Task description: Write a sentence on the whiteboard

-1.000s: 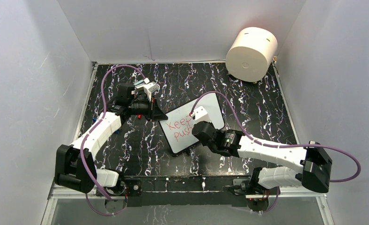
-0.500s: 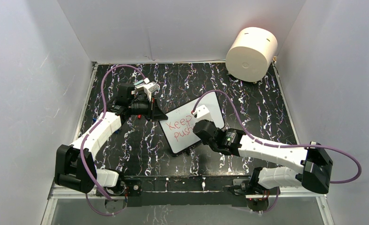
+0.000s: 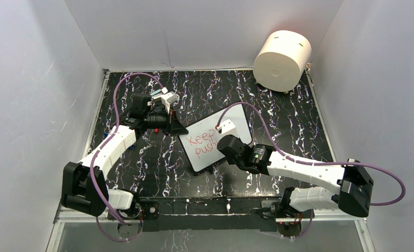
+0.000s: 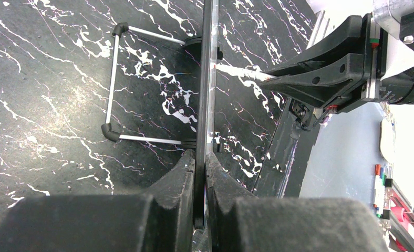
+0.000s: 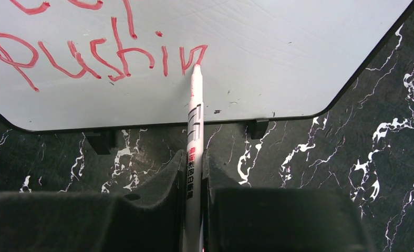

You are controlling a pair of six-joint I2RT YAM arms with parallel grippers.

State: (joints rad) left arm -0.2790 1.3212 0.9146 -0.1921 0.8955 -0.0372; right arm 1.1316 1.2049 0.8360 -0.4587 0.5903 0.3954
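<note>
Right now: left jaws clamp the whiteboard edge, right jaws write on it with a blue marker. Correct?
Not blue. The right wrist view shows the marker with its tip on the red sentence on the whiteboard. The rest stands.

Bright, even light, soft shadows — near foreground of wrist views blurred

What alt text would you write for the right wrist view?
The right claw grips a white marker, its tip on the whiteboard where the red sentence stops at "pushin". The board sits on a black marbled table.
</note>
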